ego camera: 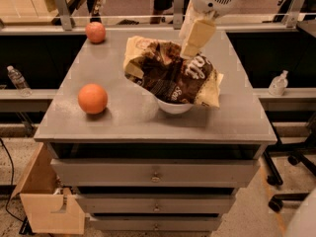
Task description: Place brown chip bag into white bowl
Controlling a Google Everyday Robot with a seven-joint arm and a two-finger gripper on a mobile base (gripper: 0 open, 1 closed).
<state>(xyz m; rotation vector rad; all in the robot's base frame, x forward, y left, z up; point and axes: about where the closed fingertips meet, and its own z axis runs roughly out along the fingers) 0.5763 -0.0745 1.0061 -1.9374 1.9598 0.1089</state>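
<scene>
gripper atop crinkled brown chip bag | over glossy white bowl

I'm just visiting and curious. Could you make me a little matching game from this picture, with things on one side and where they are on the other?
1 brown chip bag
2 white bowl
3 nearer orange fruit
4 tool

A under the bag, mostly hidden
B at the bag's upper edge
C front left of the table
D lying across the bowl

Pairs: 1-D, 2-A, 3-C, 4-B.
</scene>
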